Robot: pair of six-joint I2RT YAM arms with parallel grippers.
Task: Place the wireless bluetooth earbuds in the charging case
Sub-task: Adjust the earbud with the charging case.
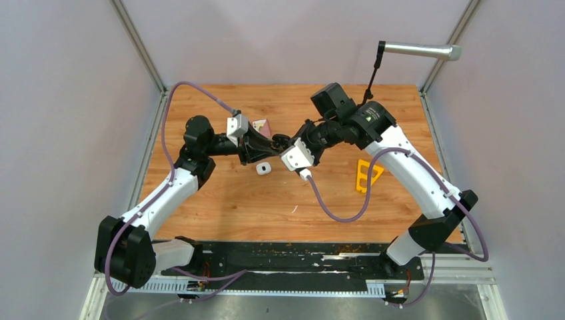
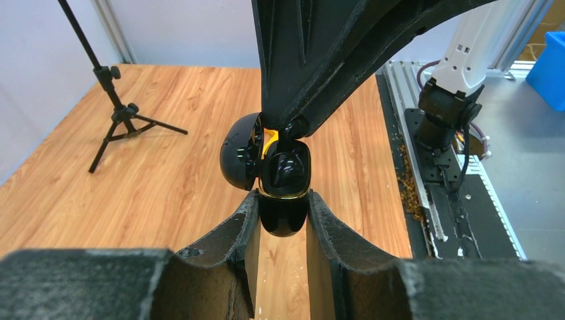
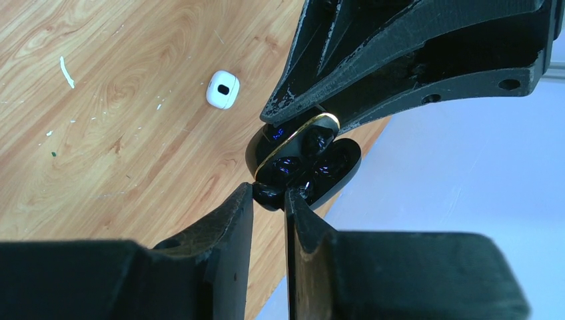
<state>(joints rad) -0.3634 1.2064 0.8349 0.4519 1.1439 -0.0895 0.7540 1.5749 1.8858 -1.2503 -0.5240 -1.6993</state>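
Note:
My left gripper is shut on the lower half of a glossy black charging case with a gold rim, held above the wooden table. Its lid hangs open to the left. My right gripper meets the case head-on, its tips narrowly closed on a small glossy black earbud at the rim of the open case. In the left wrist view the right gripper's fingers come down onto the case's top edge. The dark hollows inside the case glint, and their contents are unclear.
A small white case lies on the table just below the grippers, also seen from the right wrist. A yellow piece lies to the right, a maroon box behind the left gripper, and a black tripod stand at the back.

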